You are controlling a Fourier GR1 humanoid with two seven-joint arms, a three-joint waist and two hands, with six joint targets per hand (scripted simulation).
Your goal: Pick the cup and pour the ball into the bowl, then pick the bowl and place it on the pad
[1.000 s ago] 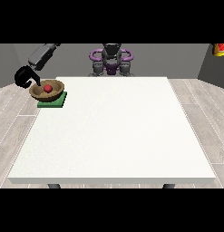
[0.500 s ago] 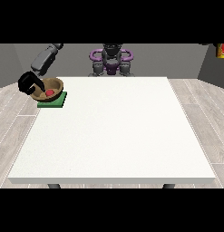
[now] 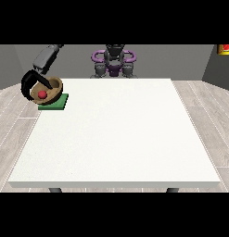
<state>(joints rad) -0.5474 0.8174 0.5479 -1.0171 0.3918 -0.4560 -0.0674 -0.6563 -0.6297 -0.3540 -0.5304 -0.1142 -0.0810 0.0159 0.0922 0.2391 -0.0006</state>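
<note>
No writing can be read anywhere. The round brown wooden bowl [image 3: 47, 90] sits at the white table's [image 3: 116, 134] ten o'clock corner, tilted with its mouth toward the camera, holding a small red ball [image 3: 41, 94] and resting above the flat green square pad [image 3: 54, 102]. The black hand at the view's left [image 3: 29, 83] has its fingers curled around the bowl's rim, gripping it.

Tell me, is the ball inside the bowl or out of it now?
Inside: the red ball shows within the rim of the brown bowl, over the green pad.

Tilted brown bowl [image 3: 47, 91] holding red ball [image 3: 41, 94], over green pad [image 3: 55, 102]
</note>
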